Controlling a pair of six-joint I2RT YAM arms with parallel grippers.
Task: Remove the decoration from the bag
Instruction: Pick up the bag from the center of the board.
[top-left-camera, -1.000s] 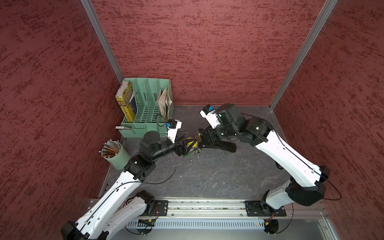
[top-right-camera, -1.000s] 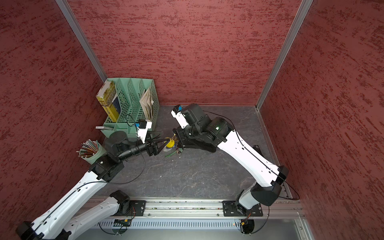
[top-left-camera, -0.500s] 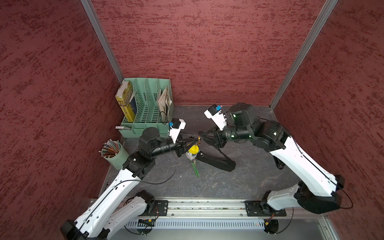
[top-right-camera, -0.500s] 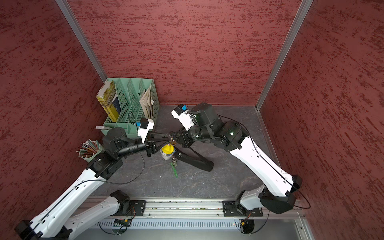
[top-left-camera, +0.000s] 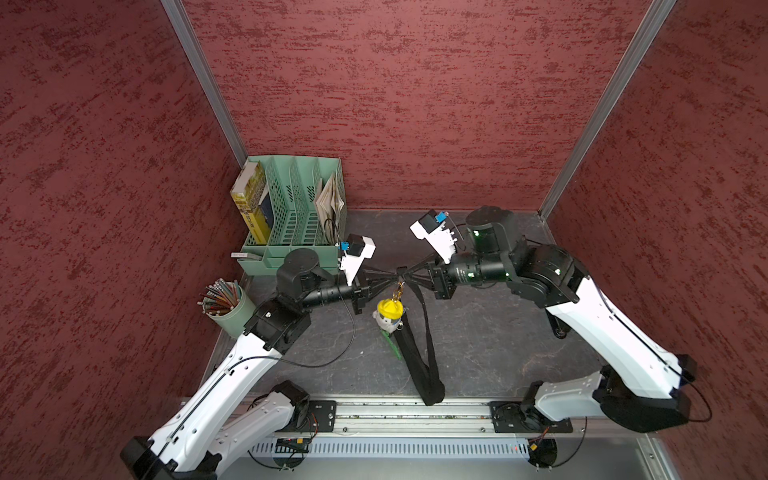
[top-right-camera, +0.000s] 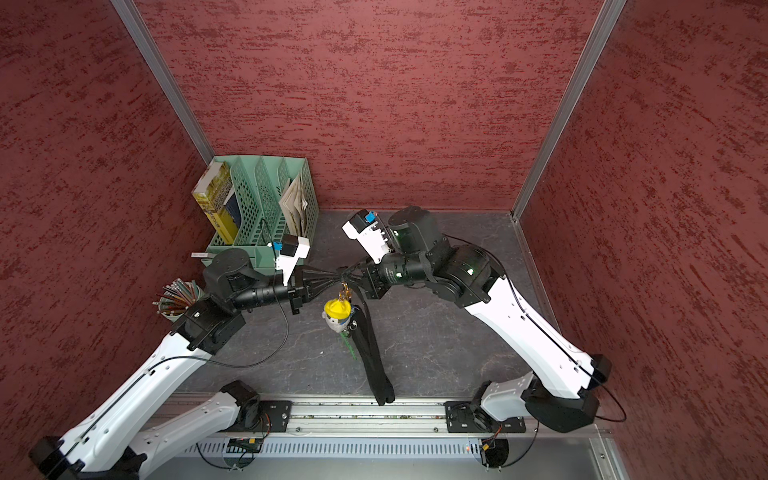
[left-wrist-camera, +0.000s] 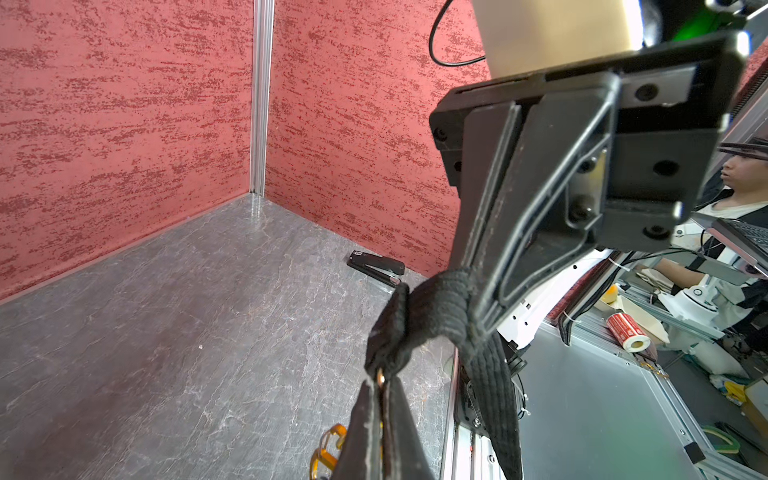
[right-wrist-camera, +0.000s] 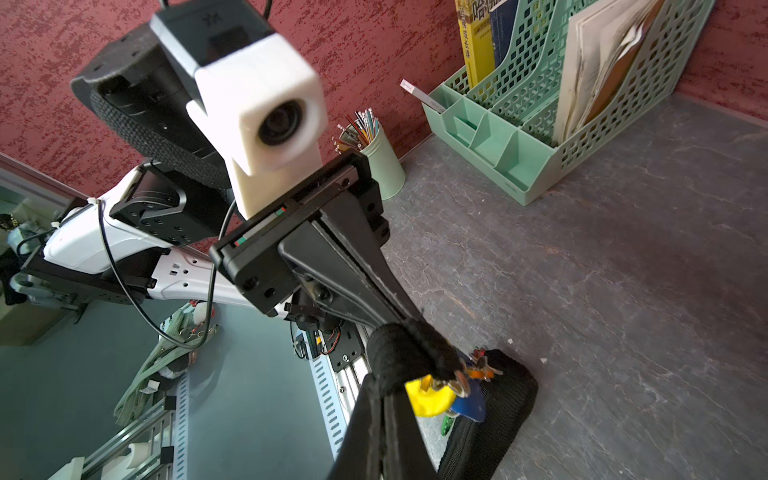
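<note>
desk (top-left-camera: 478, 332): dark grey, stone-veined | back-left corner: green rack (top-left-camera: 291, 232) | left edge, in front of rack: cup (top-left-camera: 232, 316) of pencils | by right wall: black stapler (left-wrist-camera: 376, 266) | bag (top-left-camera: 415, 357) lower end: contact with desk unclear

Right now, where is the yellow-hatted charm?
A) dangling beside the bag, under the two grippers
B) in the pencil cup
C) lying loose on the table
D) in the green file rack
A: the yellow-hatted charm hangs by its gold clasp beside the bag, just below where the left gripper pinches the metal ring and the right gripper the strap.
</note>
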